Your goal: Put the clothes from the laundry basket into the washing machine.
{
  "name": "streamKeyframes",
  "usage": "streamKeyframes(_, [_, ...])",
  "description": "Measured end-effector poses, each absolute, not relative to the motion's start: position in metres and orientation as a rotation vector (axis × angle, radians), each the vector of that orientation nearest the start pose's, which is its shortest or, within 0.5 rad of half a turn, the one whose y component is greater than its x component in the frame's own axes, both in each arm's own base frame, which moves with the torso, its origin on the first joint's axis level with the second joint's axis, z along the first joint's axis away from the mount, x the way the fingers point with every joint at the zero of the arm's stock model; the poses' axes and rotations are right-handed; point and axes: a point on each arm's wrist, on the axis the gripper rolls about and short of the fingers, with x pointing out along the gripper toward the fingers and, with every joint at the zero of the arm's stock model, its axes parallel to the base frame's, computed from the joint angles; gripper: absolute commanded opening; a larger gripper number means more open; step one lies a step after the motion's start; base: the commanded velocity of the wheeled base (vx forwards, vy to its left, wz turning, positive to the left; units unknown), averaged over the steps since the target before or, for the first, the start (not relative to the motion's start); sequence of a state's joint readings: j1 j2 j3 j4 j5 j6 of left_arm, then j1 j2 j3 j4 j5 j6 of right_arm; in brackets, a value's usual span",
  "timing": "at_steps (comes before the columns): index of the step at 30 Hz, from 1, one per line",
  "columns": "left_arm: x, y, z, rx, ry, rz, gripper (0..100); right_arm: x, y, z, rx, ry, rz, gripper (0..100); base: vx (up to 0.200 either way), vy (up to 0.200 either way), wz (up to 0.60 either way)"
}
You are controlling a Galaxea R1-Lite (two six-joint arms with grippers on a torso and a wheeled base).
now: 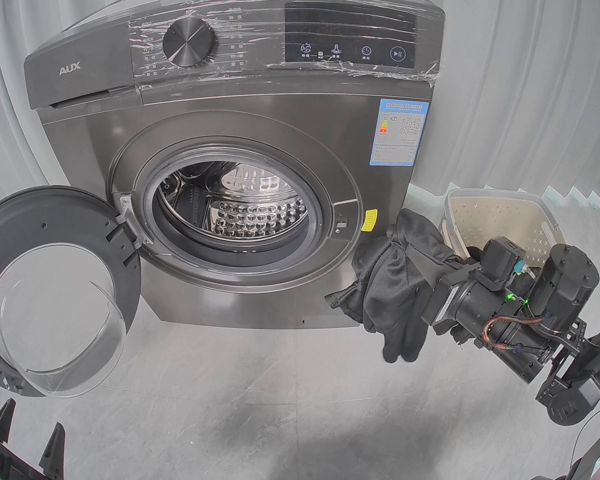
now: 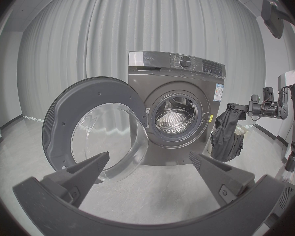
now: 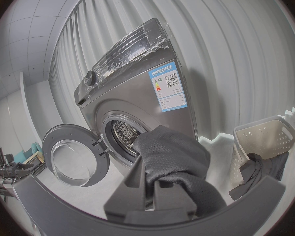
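Observation:
The grey washing machine [image 1: 247, 168] stands with its round door [image 1: 53, 288] swung wide to the left, and the steel drum [image 1: 247, 211] is bare. A black garment [image 1: 393, 281] hangs off the floor at the machine's right front corner, beside the drum opening. My right gripper [image 1: 441, 281] is shut on its upper part, and the cloth bunches over the fingers [image 3: 167, 194]. The beige laundry basket [image 1: 500, 215] sits on the floor right of the machine, with another dark garment [image 3: 259, 174] draped over its rim. My left gripper [image 2: 149, 156] hangs open low at the left, in front of the door.
Pale curtains run behind the machine and the basket. Grey tiled floor [image 1: 260, 395] lies open in front of the machine. The open door takes up the space left of the drum opening.

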State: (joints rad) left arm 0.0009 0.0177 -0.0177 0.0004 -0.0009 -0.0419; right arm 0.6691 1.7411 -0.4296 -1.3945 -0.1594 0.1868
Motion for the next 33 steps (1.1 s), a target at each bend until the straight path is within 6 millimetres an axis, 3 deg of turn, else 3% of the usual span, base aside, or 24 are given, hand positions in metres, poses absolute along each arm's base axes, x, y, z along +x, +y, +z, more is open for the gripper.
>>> streamKeyframes(15, [-0.0228, 0.0, 0.0807, -0.042, 0.0, 0.001, 100, 0.2148, 0.1644, 0.1545, 0.217, -0.029, 0.513, 0, 0.0, 0.2, 0.0])
streamKeyframes(33, [-0.0228, 0.0, 0.0808, -0.043, 0.0, 0.002, 100, 0.2136, 0.1658, 0.1518, 0.212, -0.019, 0.519, 0, 0.0, 0.0, 0.0])
